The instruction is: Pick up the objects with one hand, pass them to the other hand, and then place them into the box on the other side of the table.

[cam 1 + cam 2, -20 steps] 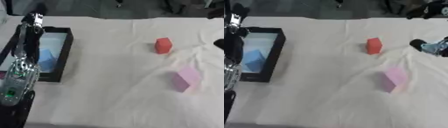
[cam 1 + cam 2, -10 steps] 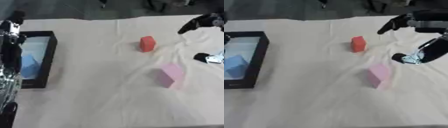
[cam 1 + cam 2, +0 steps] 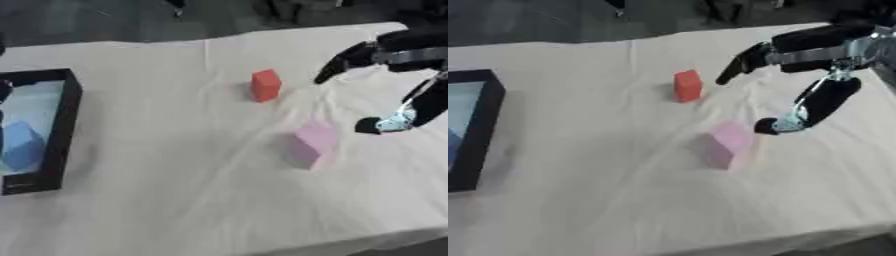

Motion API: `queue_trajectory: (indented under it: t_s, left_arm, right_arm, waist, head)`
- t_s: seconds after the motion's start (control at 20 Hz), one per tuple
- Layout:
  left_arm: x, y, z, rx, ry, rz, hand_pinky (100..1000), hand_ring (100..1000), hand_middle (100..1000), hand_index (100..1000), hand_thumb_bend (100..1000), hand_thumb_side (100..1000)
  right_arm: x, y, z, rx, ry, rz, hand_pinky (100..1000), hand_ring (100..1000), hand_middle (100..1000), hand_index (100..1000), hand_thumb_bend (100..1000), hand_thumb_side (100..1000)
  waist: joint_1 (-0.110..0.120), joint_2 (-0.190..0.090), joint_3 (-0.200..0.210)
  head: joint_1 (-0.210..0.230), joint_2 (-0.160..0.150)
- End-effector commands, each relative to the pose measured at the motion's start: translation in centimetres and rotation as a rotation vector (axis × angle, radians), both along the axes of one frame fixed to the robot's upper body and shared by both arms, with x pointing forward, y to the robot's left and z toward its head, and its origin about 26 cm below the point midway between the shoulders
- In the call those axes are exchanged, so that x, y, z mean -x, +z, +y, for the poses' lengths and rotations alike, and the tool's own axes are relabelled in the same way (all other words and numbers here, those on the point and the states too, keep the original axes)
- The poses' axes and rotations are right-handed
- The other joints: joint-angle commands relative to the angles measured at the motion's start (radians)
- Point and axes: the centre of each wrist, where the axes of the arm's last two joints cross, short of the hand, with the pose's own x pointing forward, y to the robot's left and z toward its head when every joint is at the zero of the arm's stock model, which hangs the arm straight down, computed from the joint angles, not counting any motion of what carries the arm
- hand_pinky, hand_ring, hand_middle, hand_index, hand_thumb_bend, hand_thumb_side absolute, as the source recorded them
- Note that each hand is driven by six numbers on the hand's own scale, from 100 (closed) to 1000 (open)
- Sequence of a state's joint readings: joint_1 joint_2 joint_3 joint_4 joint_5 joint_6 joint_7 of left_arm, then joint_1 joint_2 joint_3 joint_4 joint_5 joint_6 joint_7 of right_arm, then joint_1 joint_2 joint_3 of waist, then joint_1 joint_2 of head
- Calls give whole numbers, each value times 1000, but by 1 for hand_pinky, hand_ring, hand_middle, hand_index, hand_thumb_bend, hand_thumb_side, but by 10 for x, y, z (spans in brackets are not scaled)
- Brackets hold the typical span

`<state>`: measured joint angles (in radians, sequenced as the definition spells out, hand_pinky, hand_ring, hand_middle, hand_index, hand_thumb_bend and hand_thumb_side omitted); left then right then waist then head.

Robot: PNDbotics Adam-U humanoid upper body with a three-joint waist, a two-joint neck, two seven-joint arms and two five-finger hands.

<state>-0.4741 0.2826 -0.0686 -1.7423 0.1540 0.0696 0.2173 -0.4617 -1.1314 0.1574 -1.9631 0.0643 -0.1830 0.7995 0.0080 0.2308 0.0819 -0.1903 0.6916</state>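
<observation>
A red block (image 3: 265,85) stands upright on the white cloth, just past the middle. A pink block (image 3: 311,145) lies nearer me and to its right. My right hand (image 3: 820,42) hovers open above the cloth, right of both blocks. Its fingers (image 3: 744,61) stretch toward the red block and its thumb (image 3: 808,107) hangs down beside the pink block, touching neither. The black box (image 3: 63,127) sits at the left edge with a blue block (image 3: 22,147) inside. Only a dark sliver of my left hand shows at that edge; the rest is hidden.
The white cloth (image 3: 175,190) covers the table, with creases around the pink block. The table's near edge runs across the lower right corner. Dark floor lies beyond the far edge.
The camera has swung right, so everything shifted left in the picture. My right hand has come in from the right toward the blocks. My left arm has slipped almost out of view.
</observation>
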Motion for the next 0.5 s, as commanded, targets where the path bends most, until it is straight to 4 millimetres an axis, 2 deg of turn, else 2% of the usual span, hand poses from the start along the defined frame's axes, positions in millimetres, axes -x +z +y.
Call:
queue_trajectory:
  t_s: [0.05,0.3,0.5]
  left_arm:
    - [2,13,4,-12,1,-35,665,1000,898,829,382,738]
    - [2,13,3,-12,4,-28,663,1000,883,820,377,739]
    - [3,14,3,-12,9,-29,662,1000,875,818,377,739]
  right_arm:
    - [8,9,2,77,12,-57,908,921,876,921,491,193]
    - [8,-2,5,110,45,-110,915,946,886,919,577,179]
    - [7,-12,6,113,36,-162,903,932,877,912,602,163]
  waist:
    - [-12,3,2]
    - [-13,6,7]
    - [-13,8,12]
  head:
    - [10,-5]
    - [19,-1]
    - [25,-2]
